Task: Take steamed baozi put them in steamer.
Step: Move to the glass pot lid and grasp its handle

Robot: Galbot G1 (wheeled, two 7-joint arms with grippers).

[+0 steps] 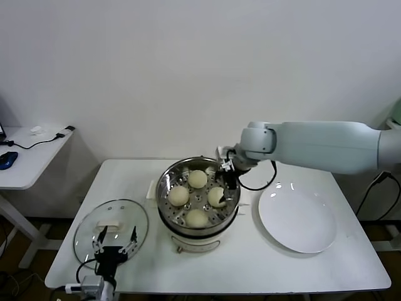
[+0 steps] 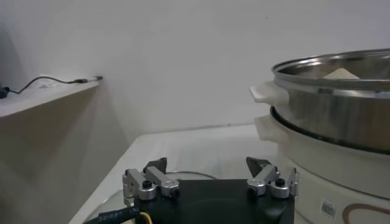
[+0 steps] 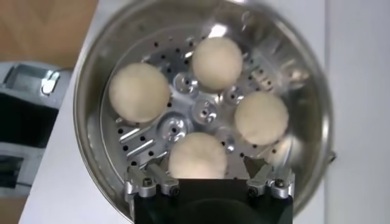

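Four buns are seen lying on the perforated tray inside the steamer [image 1: 198, 199], which stands at the middle of the white table [image 1: 250, 269]: one at the back [image 1: 197, 179], one on the left [image 1: 178, 195], one at the front [image 1: 197, 217] and one on the right [image 1: 217, 197]. The buns are set apart from each other in a ring.

The right gripper [image 1: 229, 188] is held over the steamer's right side, just above the right bun; its fingers [image 3: 148, 182] are spread wide, and nothing is gripped between them.

The left gripper [image 1: 115, 239] is parked low at the table's front left corner, over the glass lid [image 1: 94, 229], with its claw wide and empty.

A white plate [image 1: 297, 221] lies to the right of the steamer.
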